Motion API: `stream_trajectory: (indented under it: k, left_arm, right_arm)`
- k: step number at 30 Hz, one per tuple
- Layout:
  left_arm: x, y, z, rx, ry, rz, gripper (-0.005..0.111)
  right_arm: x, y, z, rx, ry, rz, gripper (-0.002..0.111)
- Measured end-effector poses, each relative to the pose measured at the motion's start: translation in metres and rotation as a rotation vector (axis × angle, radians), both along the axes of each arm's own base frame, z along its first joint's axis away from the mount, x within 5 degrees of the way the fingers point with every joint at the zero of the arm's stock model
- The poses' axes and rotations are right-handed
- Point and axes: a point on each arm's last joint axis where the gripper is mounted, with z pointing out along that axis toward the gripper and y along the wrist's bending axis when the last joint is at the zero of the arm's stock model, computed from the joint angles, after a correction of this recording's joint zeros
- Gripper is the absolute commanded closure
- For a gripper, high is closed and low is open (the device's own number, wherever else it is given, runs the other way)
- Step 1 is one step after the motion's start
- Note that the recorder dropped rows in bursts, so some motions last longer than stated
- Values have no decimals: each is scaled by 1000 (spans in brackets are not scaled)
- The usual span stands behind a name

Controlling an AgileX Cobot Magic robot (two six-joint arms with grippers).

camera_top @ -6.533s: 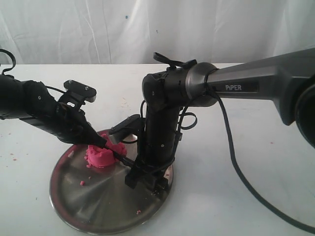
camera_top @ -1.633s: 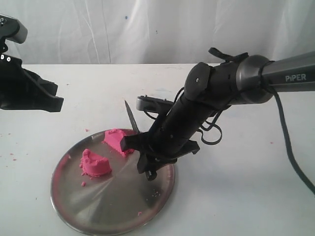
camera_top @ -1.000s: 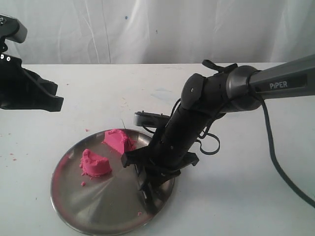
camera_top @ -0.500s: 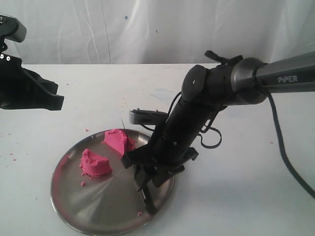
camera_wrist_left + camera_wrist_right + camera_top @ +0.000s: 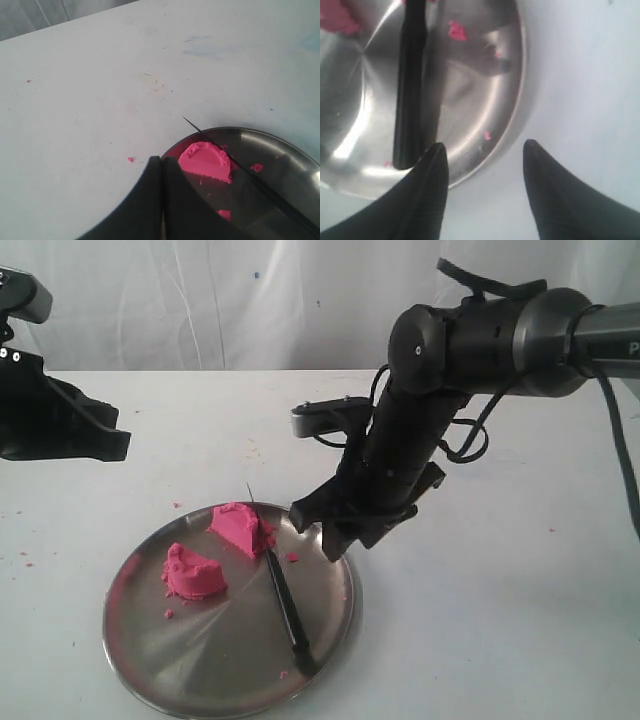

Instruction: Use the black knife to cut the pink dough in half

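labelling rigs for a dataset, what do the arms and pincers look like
The right arm is glossy black and dark grey with rounded joints, black cables and a small grey camera box. The left arm is matte black and angular. The right pincer and left pincer have black tapered fingers.

Exterior camera faces the table (image 5: 500, 640); both wrist cameras overlook the plate (image 5: 200, 655).
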Motion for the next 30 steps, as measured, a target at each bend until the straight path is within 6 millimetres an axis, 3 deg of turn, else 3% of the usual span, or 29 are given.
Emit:
stream_trajectory:
  k: [6,11,18,26,30]
  left_arm:
    - [0,0,0,-2,-1,2,107]
    - [0,0,0,-2,-1,2,107]
    - [0,0,0,-4,0,3,107]
    - [0,0,0,-6,-2,4,107]
    - [0,0,0,-6,-2,4,107]
  right_arm:
    - [-10,17,-3,86,29,129,66]
    - [-14,36,-22,86,23,176,66]
    - [-14,48,-41,78,14,184,66]
    - [-9,48,-34,70,-79,177,67]
    - [-2,37,-20,49,-145,159,85]
